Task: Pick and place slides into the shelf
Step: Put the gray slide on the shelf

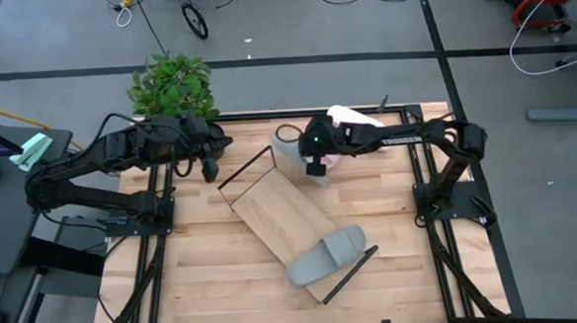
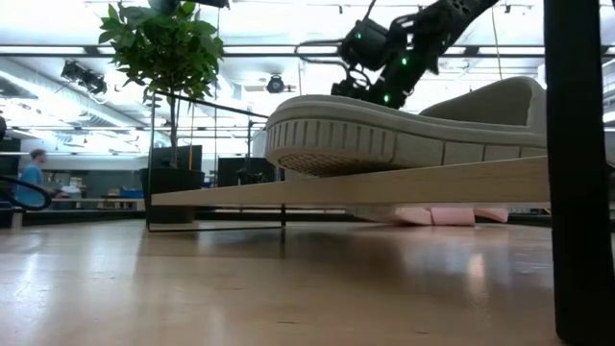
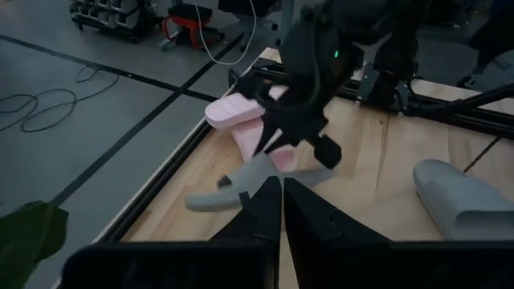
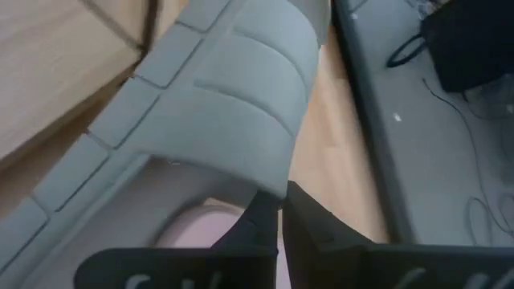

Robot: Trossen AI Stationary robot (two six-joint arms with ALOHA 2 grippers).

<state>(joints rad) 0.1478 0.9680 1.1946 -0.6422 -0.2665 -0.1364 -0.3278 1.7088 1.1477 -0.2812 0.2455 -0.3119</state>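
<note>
The shelf [image 1: 271,207] lies slantwise in the middle of the table, and one grey slide [image 1: 328,256] rests sole-down on its near-right end. My right gripper [image 1: 315,167] is near the far edge, shut on a second grey slide [image 1: 288,147], which fills the right wrist view [image 4: 233,96]. Two light pink slides [image 1: 344,117] lie just beyond it at the far edge, one partly on the other [image 3: 237,112]. My left gripper [image 1: 210,169] hovers shut near the far left, by the shelf's far end, touching nothing. My right gripper [image 4: 279,205] pinches the edge of the grey slide's wide strap [image 4: 269,181] between its two fingers, coming from above. The slide [image 3: 241,189] hangs tilted below the fingers. Whether its lower end is clear of the table, I cannot tell.
A potted plant [image 1: 171,84] stands beyond the far-left corner. Black frame rails [image 1: 422,164] run along the table's edges and by each arm's base. The shelf's black end frame [image 1: 245,174] stands between the two grippers. Bare board [image 1: 281,216] shows on the shelf's middle and far part.
</note>
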